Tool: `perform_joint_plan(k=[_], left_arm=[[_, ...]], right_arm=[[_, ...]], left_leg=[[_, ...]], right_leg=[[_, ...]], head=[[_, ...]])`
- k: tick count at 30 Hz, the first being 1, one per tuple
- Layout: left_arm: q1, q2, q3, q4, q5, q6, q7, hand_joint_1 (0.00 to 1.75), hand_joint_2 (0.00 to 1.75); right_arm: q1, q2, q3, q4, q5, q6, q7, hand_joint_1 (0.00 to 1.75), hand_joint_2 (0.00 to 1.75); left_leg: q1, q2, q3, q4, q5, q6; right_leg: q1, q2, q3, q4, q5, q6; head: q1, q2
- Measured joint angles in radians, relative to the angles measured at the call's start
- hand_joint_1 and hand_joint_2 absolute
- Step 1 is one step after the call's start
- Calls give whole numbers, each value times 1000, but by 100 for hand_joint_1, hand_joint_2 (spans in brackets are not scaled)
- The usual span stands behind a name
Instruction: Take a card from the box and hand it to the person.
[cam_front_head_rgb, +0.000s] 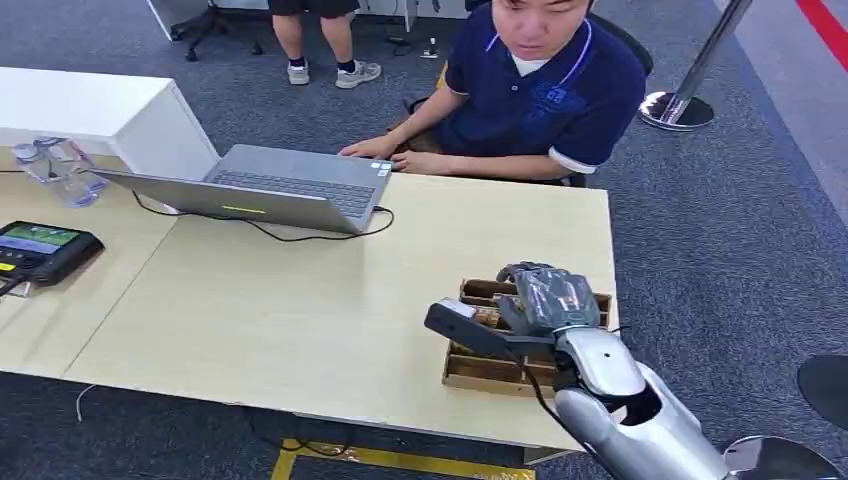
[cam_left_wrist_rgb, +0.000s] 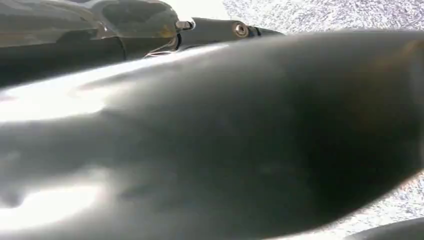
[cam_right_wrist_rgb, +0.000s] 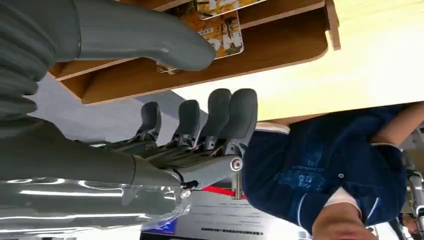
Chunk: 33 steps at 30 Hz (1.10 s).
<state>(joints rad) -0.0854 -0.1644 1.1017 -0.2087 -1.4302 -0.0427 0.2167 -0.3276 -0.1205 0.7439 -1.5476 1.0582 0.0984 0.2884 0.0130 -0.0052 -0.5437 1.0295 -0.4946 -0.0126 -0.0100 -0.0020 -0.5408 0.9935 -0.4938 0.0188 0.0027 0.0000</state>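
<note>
Right hand (cam_front_head_rgb: 545, 297) hovers over the wooden box (cam_front_head_rgb: 475, 370) at the table's near right corner, silver forearm coming in from below. In the right wrist view the right hand (cam_right_wrist_rgb: 165, 120) is empty: fingers (cam_right_wrist_rgb: 220, 112) straight and side by side, thumb (cam_right_wrist_rgb: 145, 42) stretched out apart from them, a wide gap between thumb and fingers. Nothing pinched, hand spread. Thumb tip sits just in front of a card (cam_right_wrist_rgb: 222, 37) with yellow-orange print, lying in a compartment of the box (cam_right_wrist_rgb: 280, 50); cannot tell if thumb touches it. A second card (cam_right_wrist_rgb: 220, 6) lies in the next compartment, partly cut off by the frame edge. Cards are not readable in the head view, hand covers much of the box.

Left hand: left wrist view is blurred dark metal, state cannot be told.

Box rests on the light wood table (cam_front_head_rgb: 300, 320). Across the table a person (cam_front_head_rgb: 540, 90) in a dark blue polo sits, both hands at an open grey laptop (cam_front_head_rgb: 270, 190), black cable running from it. Far left: a dark tablet-like device (cam_front_head_rgb: 40, 250) and a clear plastic item (cam_front_head_rgb: 60, 170). White cabinet (cam_front_head_rgb: 100, 115) behind. Another person's legs (cam_front_head_rgb: 320, 45) stand in the background, a stanchion base (cam_front_head_rgb: 678, 108) on grey carpet at right.
</note>
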Motion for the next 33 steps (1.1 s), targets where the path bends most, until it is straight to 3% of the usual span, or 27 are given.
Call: perform_joint_plan(k=[10, 13, 17, 33], left_arm=[[0, 0, -8, 0, -5, -2, 5, 0, 0], [0, 0, -9, 0, -6, -2, 5, 0, 0], [0, 0, -9, 0, -6, -2, 5, 0, 0], [0, 0, -9, 0, -6, -2, 5, 0, 0]], right_arm=[[4, 0, -3, 5, 0, 0, 0, 106, 175], [9, 0, -3, 5, 0, 0, 0, 94, 175], [17, 0, -3, 5, 0, 3, 0, 91, 175], [22, 0, -5, 6, 0, 3, -1, 108, 175]], left_leg=[[0, 0, 0, 0, 0, 0], [0, 0, 0, 0, 0, 0], [0, 0, 0, 0, 0, 0], [0, 0, 0, 0, 0, 0]], right_leg=[[0, 0, 0, 0, 0, 0], [0, 0, 0, 0, 0, 0], [0, 0, 0, 0, 0, 0], [0, 0, 0, 0, 0, 0]], head=[[0, 0], [0, 0], [0, 0], [0, 0]])
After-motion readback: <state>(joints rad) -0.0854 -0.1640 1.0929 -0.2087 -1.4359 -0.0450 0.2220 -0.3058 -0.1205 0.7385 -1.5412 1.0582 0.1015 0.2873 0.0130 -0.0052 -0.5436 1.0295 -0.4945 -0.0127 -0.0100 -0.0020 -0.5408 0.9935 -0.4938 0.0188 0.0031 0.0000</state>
